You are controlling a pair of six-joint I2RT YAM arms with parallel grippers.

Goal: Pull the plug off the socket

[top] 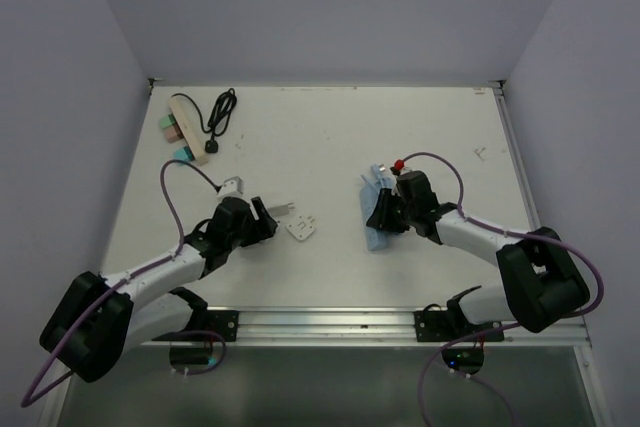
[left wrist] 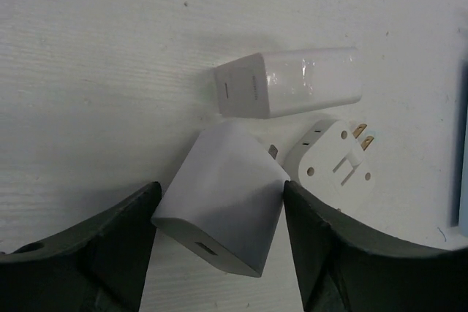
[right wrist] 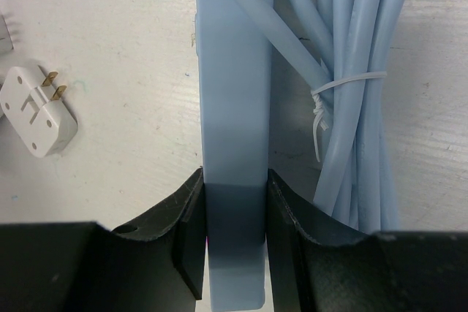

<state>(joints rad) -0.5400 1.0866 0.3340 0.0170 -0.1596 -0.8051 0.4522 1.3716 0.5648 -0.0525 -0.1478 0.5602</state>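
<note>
Our left pincer (left wrist: 219, 191) is opening around the white cube-shaped plastic charger plug (left wrist: 223, 206), with a finger at each side. Just beyond its tips lies a white oblong plastic block with two slots (left wrist: 289, 83), and ahead to its right a white flat adapter with two brass prongs (left wrist: 333, 160). Our right pincer (right wrist: 234, 177) grasps the light blue plastic socket strip (right wrist: 232, 71) between its fingers, well apart from the plug, and a light blue cable bundle (right wrist: 358, 122) bound by a white zip tie (right wrist: 344, 80) lies just to its right.
</note>
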